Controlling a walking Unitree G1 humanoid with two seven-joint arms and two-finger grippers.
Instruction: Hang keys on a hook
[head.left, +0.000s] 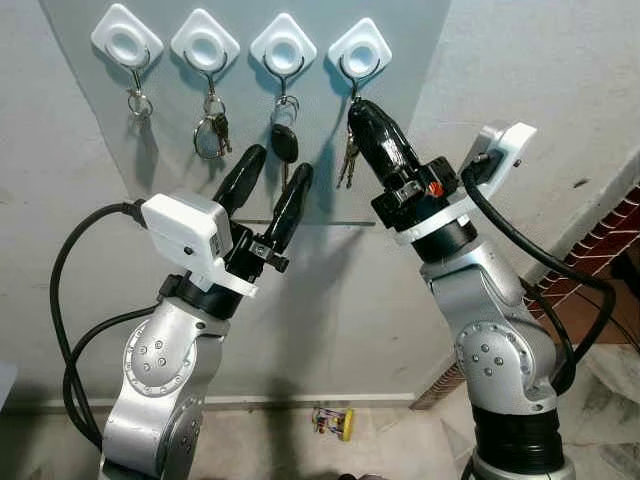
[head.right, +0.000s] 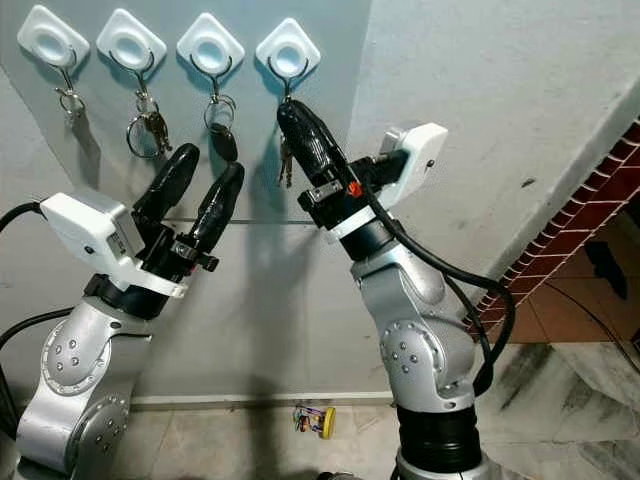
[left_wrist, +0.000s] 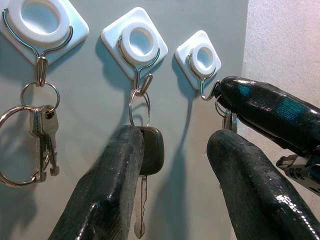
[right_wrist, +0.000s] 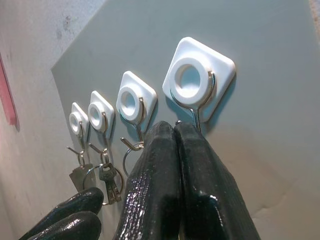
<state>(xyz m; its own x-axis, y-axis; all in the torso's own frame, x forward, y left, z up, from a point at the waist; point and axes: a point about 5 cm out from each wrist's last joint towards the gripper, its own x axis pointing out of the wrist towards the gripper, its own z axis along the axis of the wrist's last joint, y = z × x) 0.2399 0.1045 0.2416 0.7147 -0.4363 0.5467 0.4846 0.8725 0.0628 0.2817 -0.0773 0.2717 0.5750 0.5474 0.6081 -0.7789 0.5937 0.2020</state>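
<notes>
Hooks line a grey panel on the wall in the left eye view: four white diamond-shaped mounts with wire hooks, side by side. The far-left hook (head.left: 127, 44) carries a small ring, the next a large ring with keys, the third a black car key (head.left: 284, 143). The right gripper (head.left: 362, 112) reaches up to the right-end hook (head.left: 359, 52), its fingers pressed together at the tip, and the keys (head.left: 348, 160) hang just below that tip. Whether the ring already sits on the hook cannot be told here. The left gripper (head.left: 274, 168) is raised below the third hook, its fingers spread and holding nothing. A small colourful object (head.left: 333, 422) lies on the floor by the wall.

The right eye view shows the same scene from a little to the side.

In the left wrist view, the two open fingers (left_wrist: 107, 190) frame the car key, and the right gripper's tip sits at the foot of the end hook with the key ring against it.

In the right wrist view, the closed fingers (right_wrist: 155, 180) touch the wire of the end hook; the keys themselves are hidden behind them.
</notes>
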